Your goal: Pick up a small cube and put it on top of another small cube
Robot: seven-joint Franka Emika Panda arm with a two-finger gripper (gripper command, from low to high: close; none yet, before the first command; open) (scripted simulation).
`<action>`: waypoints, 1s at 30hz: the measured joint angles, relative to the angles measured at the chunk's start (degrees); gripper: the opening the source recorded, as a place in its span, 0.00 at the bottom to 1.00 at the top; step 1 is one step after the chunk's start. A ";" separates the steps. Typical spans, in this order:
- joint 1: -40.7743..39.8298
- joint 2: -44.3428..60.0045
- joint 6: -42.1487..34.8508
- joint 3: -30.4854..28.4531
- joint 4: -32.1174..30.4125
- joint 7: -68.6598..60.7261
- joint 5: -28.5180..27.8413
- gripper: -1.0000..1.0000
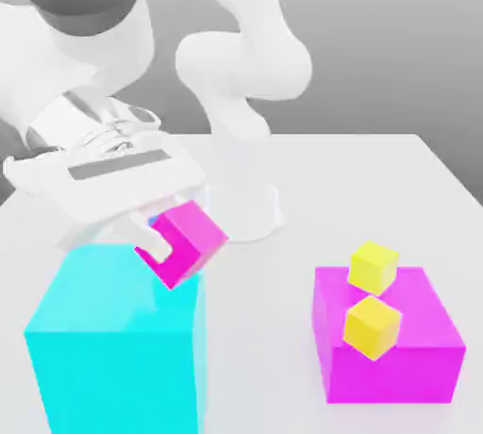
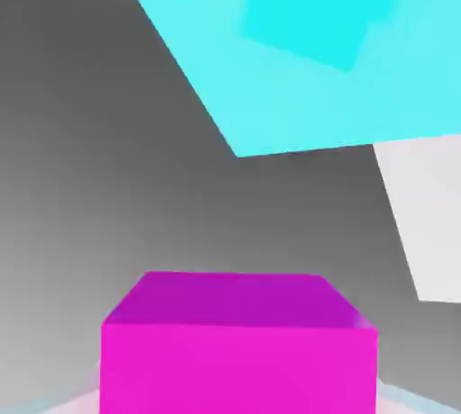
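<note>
One small magenta cube (image 1: 189, 242) sits clamped in your closed gripper (image 1: 158, 239) (rigid, light, flat-sided), so carry it toward four o'clock onto a yellow cube (image 1: 373, 266).

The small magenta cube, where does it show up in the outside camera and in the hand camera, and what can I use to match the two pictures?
Exterior view: the small magenta cube is tilted in the gripper, above the big cyan block, toward the exterior view's left.
Hand view: the cube sits close to the camera, level, its top face showing.
Shared landmark: the big cyan block.
</note>
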 joint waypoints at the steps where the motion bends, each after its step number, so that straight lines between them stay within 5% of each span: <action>1: 0.67 -0.20 0.35 0.46 -0.05 -0.40 -1.65 0.00; 30: 14.25 -3.91 10.57 19.53 -2.14 -8.85 -53.00 0.00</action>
